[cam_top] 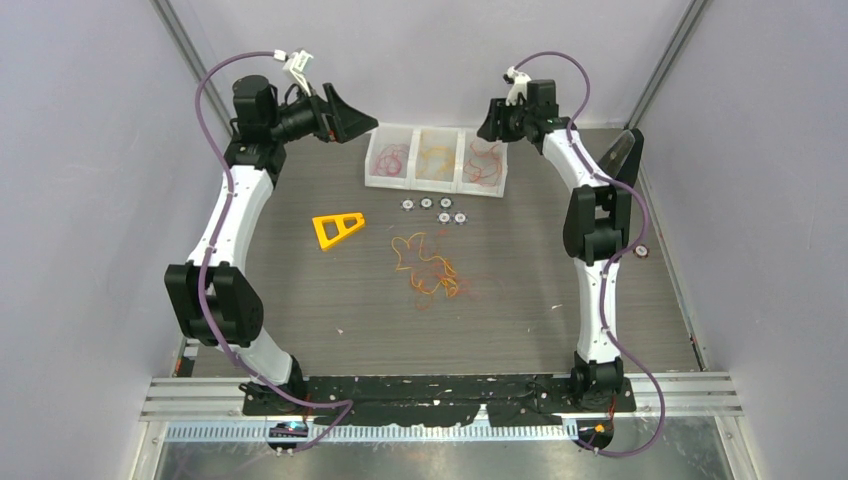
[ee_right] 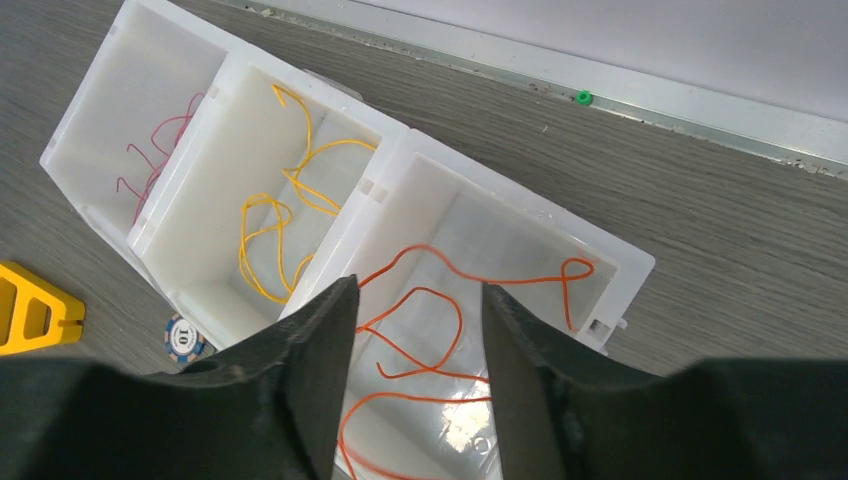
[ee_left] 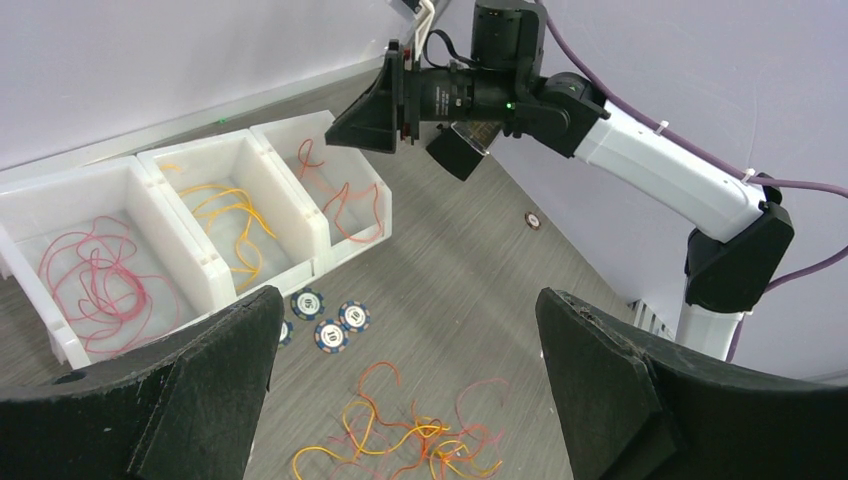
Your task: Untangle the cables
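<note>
Currently between picks, I'd judge. Right end effector (ee_right: 418,292) is hovering over the rightmost bin (ee_right: 530,203), fingers apart, holding nothing. An orange cable (ee_right: 455,305) is lying loose in that bin, yellow cables (ee_right: 250,235) are lying in the middle bin and red cables (ee_right: 150,170) in the left one. Left end effector (ee_left: 408,300) is hanging high beside the bins, opened wide, also empty. The unsorted tangle (cam_top: 432,270) of orange and yellow cables is lying mid-surface (cam_top: 300,290), well apart from both arms.

Next move is probably calling for the right arm staying at the rightmost bin and pinching the orange cable there.

Chips (cam_top: 433,208) are sitting between bins and tangle, and a yellow triangle frame (cam_top: 337,229) is sitting left of it. Neither is touching the cables, but a low sweep is risking dragging the chips.
</note>
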{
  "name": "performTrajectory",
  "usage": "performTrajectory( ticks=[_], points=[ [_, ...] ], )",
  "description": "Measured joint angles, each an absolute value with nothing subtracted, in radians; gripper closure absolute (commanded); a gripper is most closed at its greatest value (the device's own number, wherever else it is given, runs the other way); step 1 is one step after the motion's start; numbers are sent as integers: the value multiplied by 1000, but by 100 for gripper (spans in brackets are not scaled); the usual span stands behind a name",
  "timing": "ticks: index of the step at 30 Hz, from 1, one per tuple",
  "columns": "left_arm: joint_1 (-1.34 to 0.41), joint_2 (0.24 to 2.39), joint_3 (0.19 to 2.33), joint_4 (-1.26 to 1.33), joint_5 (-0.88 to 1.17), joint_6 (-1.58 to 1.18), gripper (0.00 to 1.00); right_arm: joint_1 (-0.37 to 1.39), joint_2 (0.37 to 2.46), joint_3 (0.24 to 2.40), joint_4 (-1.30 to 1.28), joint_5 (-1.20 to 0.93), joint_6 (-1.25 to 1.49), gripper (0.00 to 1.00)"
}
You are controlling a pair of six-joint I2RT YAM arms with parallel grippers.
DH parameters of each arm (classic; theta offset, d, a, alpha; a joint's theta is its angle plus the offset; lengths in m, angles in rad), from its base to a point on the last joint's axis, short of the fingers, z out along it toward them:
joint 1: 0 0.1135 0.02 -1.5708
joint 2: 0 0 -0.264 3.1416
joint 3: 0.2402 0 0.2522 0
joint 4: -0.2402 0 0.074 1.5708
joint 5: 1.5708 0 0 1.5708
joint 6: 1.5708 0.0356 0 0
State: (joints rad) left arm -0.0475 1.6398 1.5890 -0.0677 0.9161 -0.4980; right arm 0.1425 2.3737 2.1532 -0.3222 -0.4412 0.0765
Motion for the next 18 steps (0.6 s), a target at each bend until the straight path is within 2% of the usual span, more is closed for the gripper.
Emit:
performTrajectory(
  ticks=[4,9,14,18],
  points=[
    [-47,1640,1598,-68,916,-497,1,139,2324,2066,-366,-455,30,34],
    [-47,1640,1598,-66,916,-498,0,134,2175,1882,-449,-501,-96,35],
    [-47,1640,1598,-72,917,-490,0,140,2103,1893,-576,-546,-287,34],
    [-47,1639,1598,-82,918,-478,0,157,2105,1949,-710,-563,-440,37]
  ],
)
